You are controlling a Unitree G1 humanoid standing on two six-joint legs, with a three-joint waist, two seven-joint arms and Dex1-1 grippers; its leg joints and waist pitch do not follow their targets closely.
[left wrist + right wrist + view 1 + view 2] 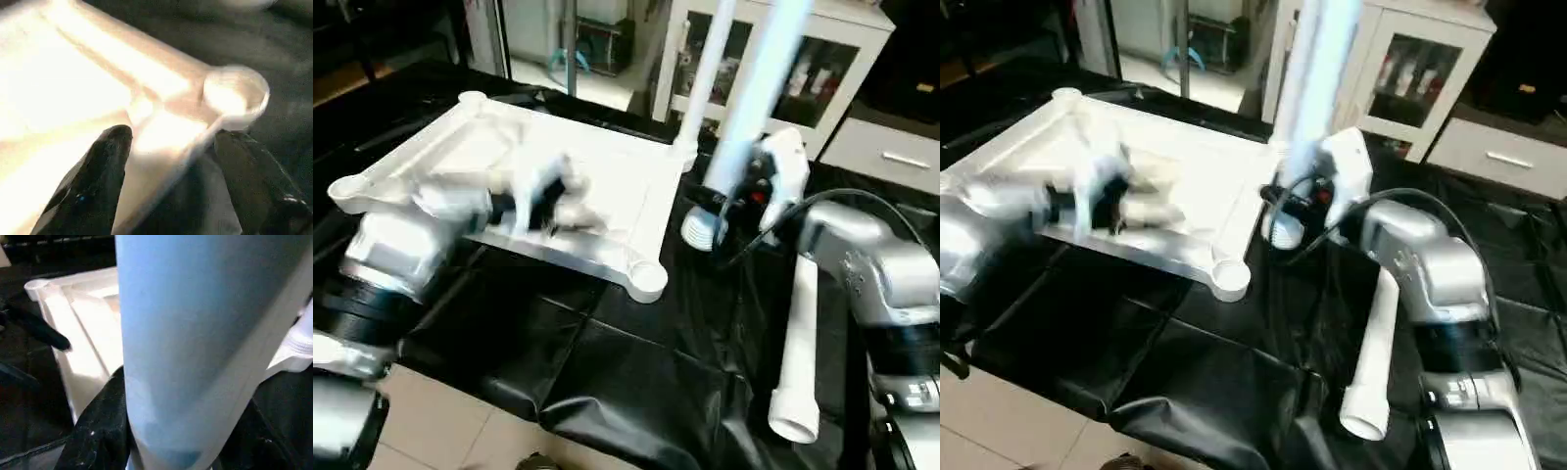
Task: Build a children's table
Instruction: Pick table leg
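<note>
Black sheet (607,382): tabletop (607,166) inverted, sockets up | right gripper (171,431) clamps leg (749,88) upright beside tabletop for socketing | left gripper (171,166) spread astride tabletop's rim

My right gripper (1307,201) grips upright leg (1317,73) at top's (1205,186) 3 o'clock corner; spare leg (1376,348) lies at 5 o'clock; left gripper (1102,201) blurred over top.

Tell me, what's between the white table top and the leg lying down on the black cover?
The right gripper, shut on an upright leg whose end hangs above the black cover there, seen in the left eye view. The lying leg is nearer the robot.
</note>
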